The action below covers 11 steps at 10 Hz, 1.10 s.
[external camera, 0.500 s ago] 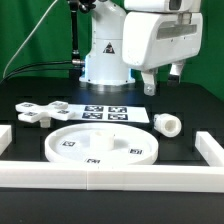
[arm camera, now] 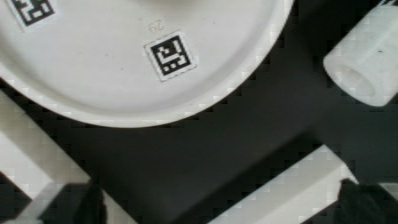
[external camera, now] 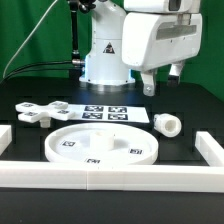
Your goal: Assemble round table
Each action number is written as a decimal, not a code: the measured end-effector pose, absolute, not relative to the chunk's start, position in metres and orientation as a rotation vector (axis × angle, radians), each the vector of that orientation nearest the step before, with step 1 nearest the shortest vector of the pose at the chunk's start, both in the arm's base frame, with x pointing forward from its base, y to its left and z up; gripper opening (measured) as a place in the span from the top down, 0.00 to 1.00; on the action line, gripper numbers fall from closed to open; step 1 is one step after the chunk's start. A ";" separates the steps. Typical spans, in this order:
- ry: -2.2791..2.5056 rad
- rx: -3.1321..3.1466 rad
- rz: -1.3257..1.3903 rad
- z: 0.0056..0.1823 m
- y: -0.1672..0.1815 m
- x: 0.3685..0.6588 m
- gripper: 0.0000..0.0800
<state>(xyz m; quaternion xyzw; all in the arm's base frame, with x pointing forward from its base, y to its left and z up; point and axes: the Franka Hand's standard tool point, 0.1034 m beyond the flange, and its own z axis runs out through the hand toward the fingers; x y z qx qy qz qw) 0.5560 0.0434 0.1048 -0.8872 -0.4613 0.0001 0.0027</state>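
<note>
The large rimmed round disc [external camera: 103,144] lies flat on the black table near the front, with square tags on it; it also fills much of the wrist view [arm camera: 134,55]. The short thick cylinder leg [external camera: 167,124] lies on its side to the exterior view's right of the disc; a white blurred edge in the wrist view [arm camera: 365,60] may be it. The flat cross-shaped piece [external camera: 36,112] lies at the exterior view's left. My gripper [external camera: 163,82] hangs high above the table in front of the leg, open and empty, with its dark fingertips [arm camera: 68,205] spread apart.
The marker board [external camera: 106,113] lies behind the disc. Long white border rails [external camera: 110,177] run along the front and both sides; one crosses the wrist view [arm camera: 267,195]. The robot's white base [external camera: 105,60] stands at the back, before a green curtain.
</note>
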 end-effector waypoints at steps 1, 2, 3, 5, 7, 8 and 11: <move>-1.480 -2.770 -0.026 0.093 0.032 0.547 0.19; -1.522 -2.754 -0.056 0.083 0.024 0.541 0.19; -1.585 -2.729 -0.101 0.070 0.010 0.535 0.19; -1.638 -2.699 -0.106 0.050 -0.017 0.530 0.19; -1.668 -2.674 -0.100 0.033 -0.033 0.531 0.19; -1.709 -2.651 -0.103 0.031 -0.038 0.535 0.19; -1.738 -2.634 -0.106 0.029 -0.043 0.538 0.19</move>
